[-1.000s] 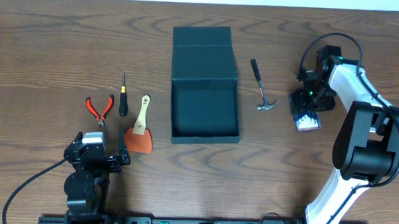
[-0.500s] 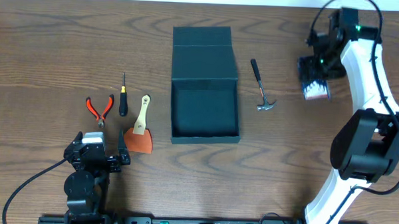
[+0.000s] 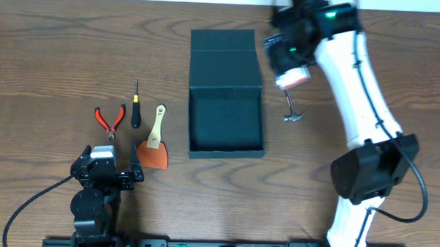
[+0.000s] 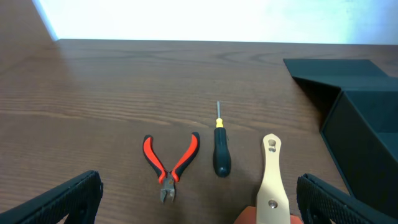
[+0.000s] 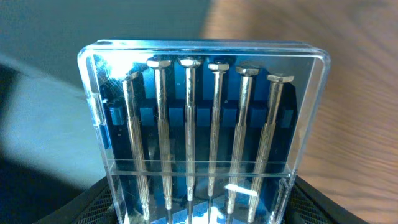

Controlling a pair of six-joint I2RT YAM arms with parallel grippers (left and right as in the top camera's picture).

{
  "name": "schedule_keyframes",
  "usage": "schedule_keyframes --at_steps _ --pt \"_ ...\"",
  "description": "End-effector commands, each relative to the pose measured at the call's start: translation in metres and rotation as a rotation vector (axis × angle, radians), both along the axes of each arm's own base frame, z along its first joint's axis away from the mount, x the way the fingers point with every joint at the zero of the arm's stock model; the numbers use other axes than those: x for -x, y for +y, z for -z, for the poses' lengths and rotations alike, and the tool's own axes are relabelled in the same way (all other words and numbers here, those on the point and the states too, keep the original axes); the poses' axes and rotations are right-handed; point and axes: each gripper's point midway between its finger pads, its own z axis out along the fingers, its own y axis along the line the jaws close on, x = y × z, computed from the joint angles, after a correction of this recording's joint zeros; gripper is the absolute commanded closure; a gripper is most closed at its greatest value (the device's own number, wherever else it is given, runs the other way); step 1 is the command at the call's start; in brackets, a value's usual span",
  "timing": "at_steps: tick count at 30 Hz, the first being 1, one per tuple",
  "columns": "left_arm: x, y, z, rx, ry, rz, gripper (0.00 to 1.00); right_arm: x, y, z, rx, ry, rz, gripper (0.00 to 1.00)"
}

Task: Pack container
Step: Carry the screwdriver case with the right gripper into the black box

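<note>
Overhead view: a dark wooden table [image 3: 46, 51] with the container [image 3: 225, 131] at its centre, lid flap open. The right gripper [image 3: 289, 63], just beside the flap, is clamped on a clear screwdriver case [image 5: 202, 124], over a hammer [image 3: 290, 104]. The left gripper [image 4: 198, 186] gapes wide near pliers [image 4: 170, 165].

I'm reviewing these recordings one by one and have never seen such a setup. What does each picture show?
Two robot arms work at a wooden table. One picture looks straight down; the other two come from a camera on each wrist. On the table lie red pliers, a black screwdriver, a scraper, a hammer and the open dark container. The left arm has its jaws open and empty. The right arm reaches out beside the container, its jaws holding a clear case of small screwdrivers.
</note>
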Motion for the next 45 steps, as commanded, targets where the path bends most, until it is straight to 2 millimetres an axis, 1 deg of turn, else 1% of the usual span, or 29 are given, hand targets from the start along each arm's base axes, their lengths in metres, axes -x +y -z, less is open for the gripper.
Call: schedule_keyframes --at_steps 1,3,7,11,14,19,23,25,27,31,34,40,45 --pt "0.000 -0.002 0.012 0.005 0.025 0.012 0.02 0.016 0.039 -0.007 -0.032 0.007 -0.010 0.84" --pt "0.000 -0.002 0.012 0.005 0.025 0.012 0.02 0.027 0.059 -0.006 -0.038 0.014 -0.034 0.83" --pt "0.000 -0.002 0.012 0.005 0.025 0.012 0.02 0.048 0.090 -0.005 -0.051 0.039 -0.046 0.84" --pt "0.000 -0.002 0.012 0.005 0.025 0.012 0.02 0.063 0.110 -0.004 -0.056 0.053 -0.063 0.87" --pt "0.000 -0.002 0.012 0.005 0.025 0.012 0.02 0.073 0.118 -0.001 -0.059 0.077 -0.039 0.87" --pt "0.000 -0.002 0.012 0.005 0.025 0.012 0.02 0.088 0.121 0.011 -0.048 0.134 0.024 0.90" --pt "0.000 -0.002 0.012 0.005 0.025 0.012 0.02 0.098 0.119 0.029 -0.026 0.179 0.058 0.90" --pt "0.000 -0.002 0.012 0.005 0.025 0.012 0.02 0.102 0.118 0.041 -0.013 0.202 0.073 0.89" --pt "0.000 -0.002 0.012 0.006 0.025 0.012 0.02 0.107 0.116 0.058 0.001 0.224 0.088 0.88" --pt "0.000 -0.002 0.012 0.006 0.025 0.012 0.02 0.117 0.112 0.090 0.016 0.274 0.117 0.88" --pt "0.000 -0.002 0.012 0.005 0.025 0.012 0.02 0.123 0.110 0.109 0.018 0.295 0.123 0.87" --pt "0.000 -0.002 0.012 0.005 0.025 0.012 0.02 0.130 0.106 0.132 0.025 0.316 0.140 0.86" --pt "0.000 -0.002 0.012 0.006 0.025 0.012 0.02 0.129 0.107 0.143 0.016 0.307 0.139 0.81"
